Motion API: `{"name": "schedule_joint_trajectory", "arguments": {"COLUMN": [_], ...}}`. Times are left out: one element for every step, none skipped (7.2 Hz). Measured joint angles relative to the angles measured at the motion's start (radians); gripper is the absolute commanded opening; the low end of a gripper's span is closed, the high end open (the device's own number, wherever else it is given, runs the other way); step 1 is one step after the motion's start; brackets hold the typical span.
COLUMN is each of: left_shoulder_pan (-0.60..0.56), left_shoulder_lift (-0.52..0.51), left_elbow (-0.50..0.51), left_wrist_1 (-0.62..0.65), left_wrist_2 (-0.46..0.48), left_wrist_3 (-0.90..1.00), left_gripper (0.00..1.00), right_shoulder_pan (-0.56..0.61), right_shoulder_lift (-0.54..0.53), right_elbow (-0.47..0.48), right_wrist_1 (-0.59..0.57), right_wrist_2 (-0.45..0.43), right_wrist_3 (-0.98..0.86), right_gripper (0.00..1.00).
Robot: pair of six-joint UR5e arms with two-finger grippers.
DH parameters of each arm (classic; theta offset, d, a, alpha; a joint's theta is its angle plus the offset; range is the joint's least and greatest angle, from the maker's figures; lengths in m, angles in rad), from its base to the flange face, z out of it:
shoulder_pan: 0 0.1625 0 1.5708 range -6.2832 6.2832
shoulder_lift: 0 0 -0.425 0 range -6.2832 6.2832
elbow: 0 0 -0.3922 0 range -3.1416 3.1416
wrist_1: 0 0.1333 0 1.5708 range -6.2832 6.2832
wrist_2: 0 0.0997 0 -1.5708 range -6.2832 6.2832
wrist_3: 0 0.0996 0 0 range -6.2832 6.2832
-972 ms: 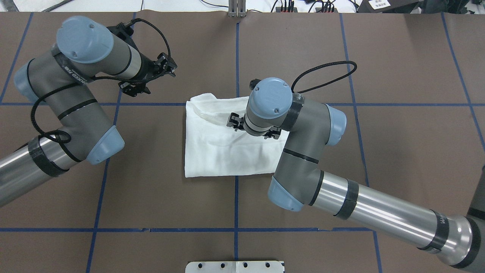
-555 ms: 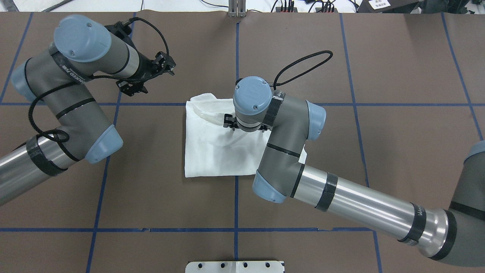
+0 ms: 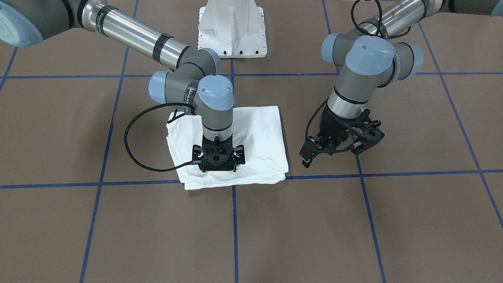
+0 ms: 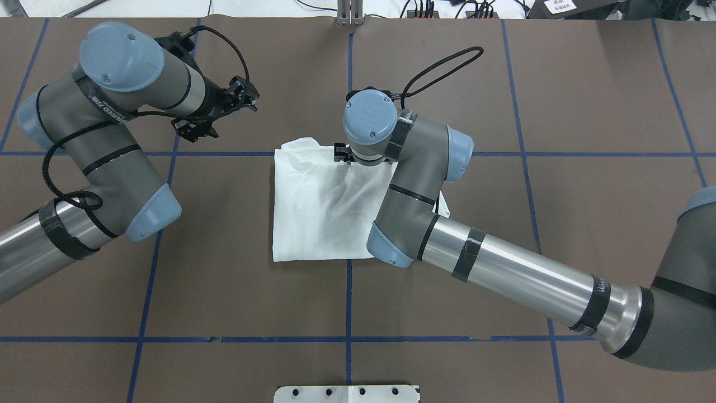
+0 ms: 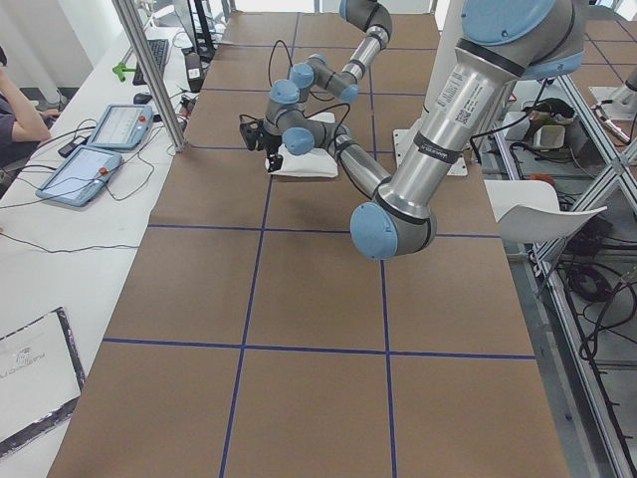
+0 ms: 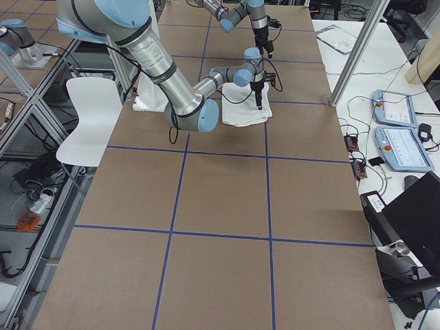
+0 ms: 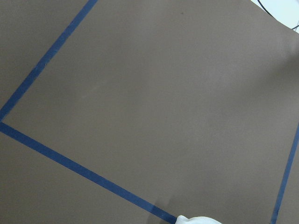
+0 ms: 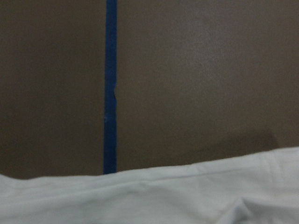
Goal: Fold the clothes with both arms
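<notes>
Because matte brown sheeting ruled into squares by blue tape lines (image 4: 559, 154) covers it from edge to edge, the table (image 4: 587, 112) gives a flat, low-glare ground on which pale cloth stands out.

Entering from the lower right of the overhead frame, the grey-and-silver tubular right arm (image 4: 514, 274) reaches diagonally to the centre, its smooth metal forearm ending in hard, light-blue joint caps. Its wrist points straight down, probably so that it can work the far edge of the garment.

At the left of that frame, the matching left arm (image 4: 106, 168) is bent back on itself and held off to the side, which, as I judge it, keeps it clear of the work.

Just left of centre lies the white, soft knit shirt (image 4: 313, 207), already folded into a squarish, layered packet with gentle creases. It straddles the vertical blue line.

Planted on the packet's edge, the black claw-like right pincer (image 3: 217, 168) touches the cloth; it is not clenched on fabric but wide open.

Above bare table in the upper left, the left pincer (image 4: 229, 116) hangs spread apart and empty.

From the right wrist, a thin black cable (image 4: 442, 64) loops loosely upward.
</notes>
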Motion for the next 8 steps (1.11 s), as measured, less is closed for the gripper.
{"name": "schedule_joint_trajectory", "arguments": {"left_shoulder_pan": [-0.002, -0.01, -0.034, -0.069, -0.108, -0.159, -0.221, -0.29], "left_shoulder_lift": [0.0, -0.001, 0.004, 0.021, 0.046, 0.073, 0.104, 0.143], "left_elbow": [0.0, 0.001, 0.001, 0.001, -0.001, -0.003, -0.004, -0.004], "left_wrist_1": [0.0, 0.001, 0.003, 0.003, 0.002, 0.002, 0.002, 0.003], "left_wrist_2": [0.0, -0.005, -0.024, -0.056, -0.085, -0.112, -0.152, -0.193], "left_wrist_3": [0.008, 0.037, 0.104, 0.198, 0.303, 0.424, 0.56, 0.712], "left_gripper": [0.99, 0.99, 0.99, 0.99, 0.99, 0.99, 0.99, 0.99], "right_shoulder_pan": [0.013, 0.031, 0.063, 0.107, 0.165, 0.235, 0.304, 0.374], "right_shoulder_lift": [0.006, 0.011, 0.009, -0.007, -0.05, -0.129, -0.213, -0.292], "right_elbow": [-0.009, -0.008, 0.004, 0.023, 0.063, 0.134, 0.212, 0.292], "right_wrist_1": [0.01, 0.015, 0.014, 0.011, 0.007, -0.003, -0.036, -0.098], "right_wrist_2": [-0.001, 0.003, 0.026, 0.078, 0.149, 0.226, 0.287, 0.329], "right_wrist_3": [-0.012, -0.029, -0.054, -0.085, -0.132, -0.203, -0.295, -0.408], "right_gripper": [1.0, 1.0, 1.0, 1.0, 1.0, 1.0, 1.0, 1.0]}}
